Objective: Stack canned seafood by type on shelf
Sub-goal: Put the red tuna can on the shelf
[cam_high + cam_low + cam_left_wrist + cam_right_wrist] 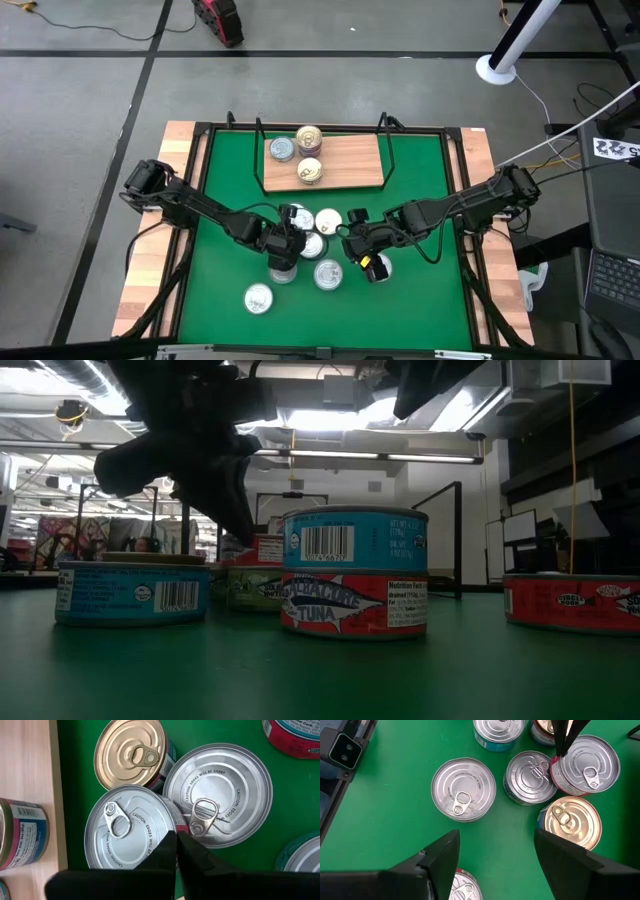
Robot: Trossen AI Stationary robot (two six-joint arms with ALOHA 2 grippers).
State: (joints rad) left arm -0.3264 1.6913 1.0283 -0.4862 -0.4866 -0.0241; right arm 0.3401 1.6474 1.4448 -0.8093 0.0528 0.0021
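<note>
I have the left gripper (176,836) down in the cluster of cans at mid-surface, its fingers closed together with nothing between them; the tips sit at the seam where two silver-lidded cans (131,827) (218,795) touch. A gold-lidded can (131,752) lies just beside that pair. I judge this a missed grasp: the fingers came together on the gap and not around a can body.

The right gripper (496,851) hovers over the green surface (420,290) to the right of the cluster, fingers spread wide and empty, with a lone silver-lidded can (463,790) just beyond the tips.

The shelf (345,160) stands at the far middle of the surface. It carries three cans at its left end: a silver-lidded can (282,150) and two gold-lidded cans (310,137) (311,172). The remaining cans are loose on the surface, near of the shelf. One pair in the low view is a blue-labelled can (355,537) stacked on a red tuna can (353,603).

Risks as I see them:
- Lifting now brings up nothing.
- Pressing down or sweeping with closed tips could shove the touching cans apart or catch a pull tab.
- The cans sit tight together, leaving little room for a finger either side.
- The two arms work close together; a wide reach by either could strike the other.
</note>
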